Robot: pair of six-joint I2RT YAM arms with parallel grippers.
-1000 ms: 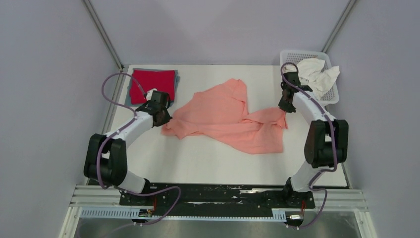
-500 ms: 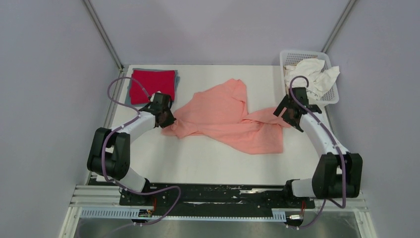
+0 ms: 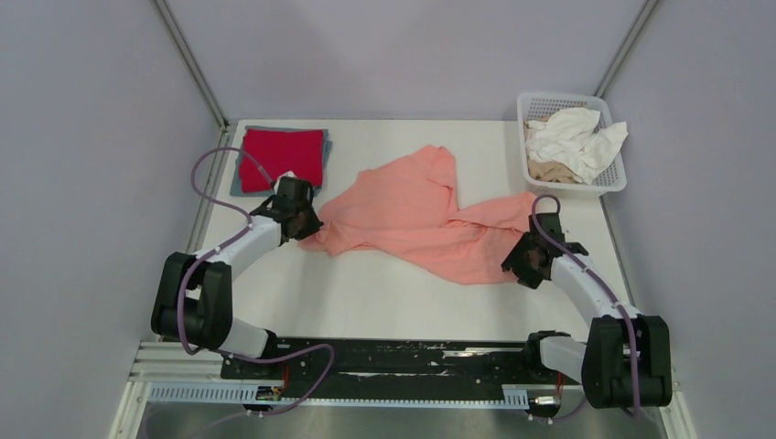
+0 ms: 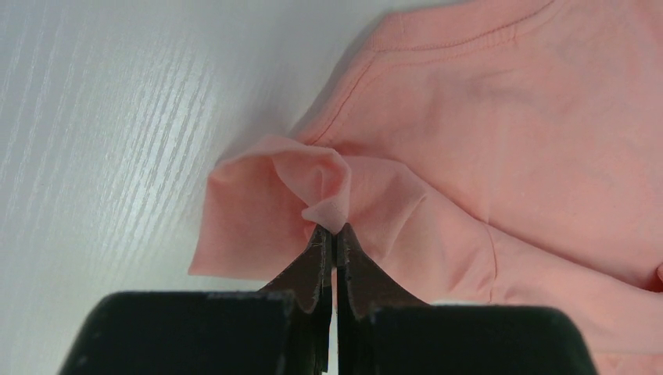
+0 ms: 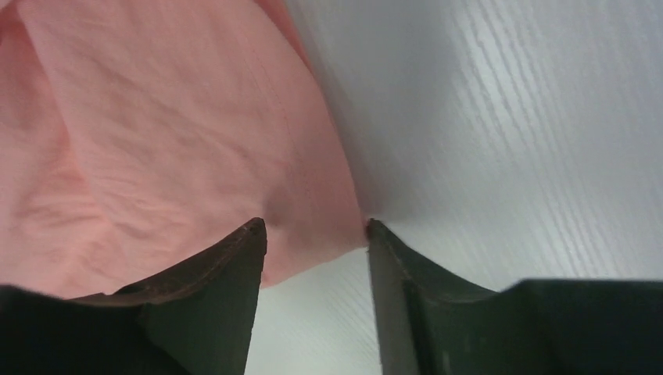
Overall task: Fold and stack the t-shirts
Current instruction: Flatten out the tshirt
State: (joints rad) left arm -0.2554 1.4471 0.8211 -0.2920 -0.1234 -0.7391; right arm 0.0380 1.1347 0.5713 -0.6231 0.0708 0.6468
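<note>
The salmon-pink t-shirt [image 3: 430, 219] lies rumpled across the middle of the table. My left gripper [image 3: 303, 224] is shut on a pinched fold of its left sleeve [image 4: 324, 199]. My right gripper [image 3: 514, 266] is open, its jaws either side of the shirt's lower right corner [image 5: 313, 234], the cloth lying between them. A folded red t-shirt [image 3: 282, 155] lies on a folded grey-blue one [image 3: 236, 186] at the back left. White and beige t-shirts [image 3: 572, 139] fill the basket.
The white lattice basket [image 3: 615, 178] stands at the back right corner. The table [image 3: 366, 293] has bare white surface in front of the pink shirt. Grey walls close in on both sides.
My right arm has swung from near the basket back toward me and down to the pink shirt's lower right corner. My left gripper has stayed on the sleeve.
</note>
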